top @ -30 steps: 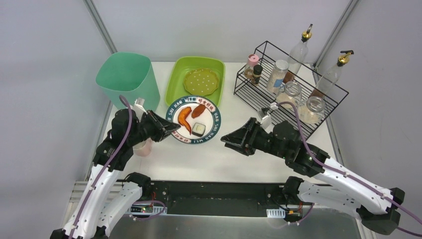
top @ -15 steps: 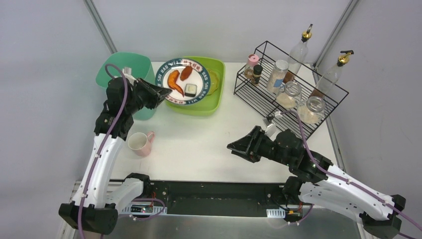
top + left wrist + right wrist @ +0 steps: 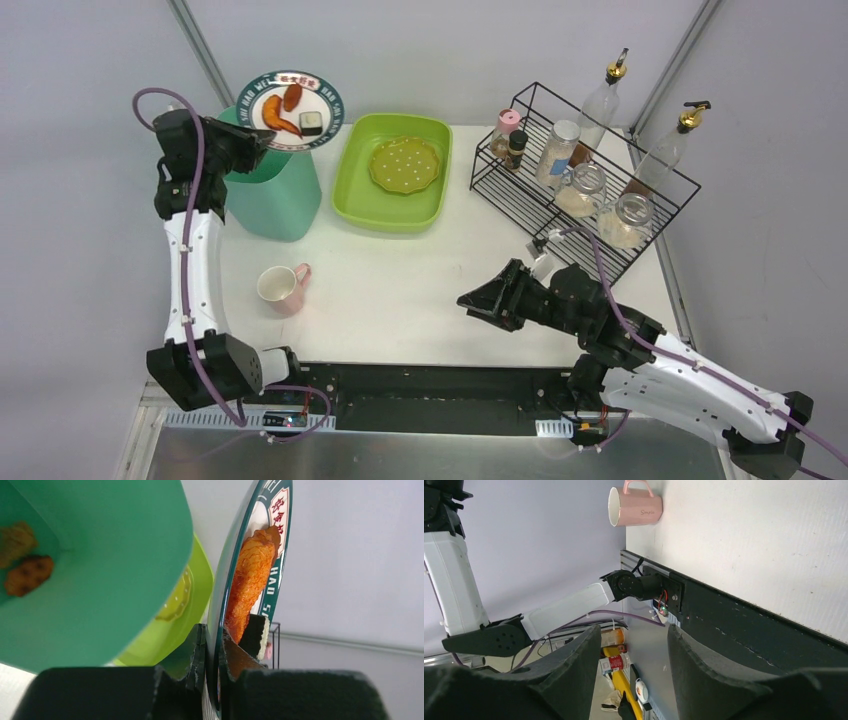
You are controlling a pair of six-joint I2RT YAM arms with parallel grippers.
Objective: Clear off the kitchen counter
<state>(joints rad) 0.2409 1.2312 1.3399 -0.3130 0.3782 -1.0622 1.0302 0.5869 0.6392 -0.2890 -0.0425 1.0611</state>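
My left gripper (image 3: 262,138) is shut on the rim of a round plate (image 3: 322,95) with a dark green lettered border, held high over the teal bin (image 3: 270,195) at the back left. The plate carries orange food pieces (image 3: 277,113) and a small dark block (image 3: 311,122). In the left wrist view the plate (image 3: 272,510) is seen edge-on between my fingers, the orange food (image 3: 247,580) on it, the bin (image 3: 100,570) below with brown scraps inside. My right gripper (image 3: 478,297) is open and empty, well above the white kitchen counter (image 3: 420,290) at the front right.
A pink mug (image 3: 280,287) stands upright at the front left, also in the right wrist view (image 3: 636,506). A lime-green tub (image 3: 352,170) holding a yellow-green dish (image 3: 404,165) stands at the back. A black wire rack (image 3: 560,185) with jars and bottles stands at the back right.
My left arm has lifted the plate from the counter, over the green tub, up and left to above the teal bin. The right arm has barely moved.
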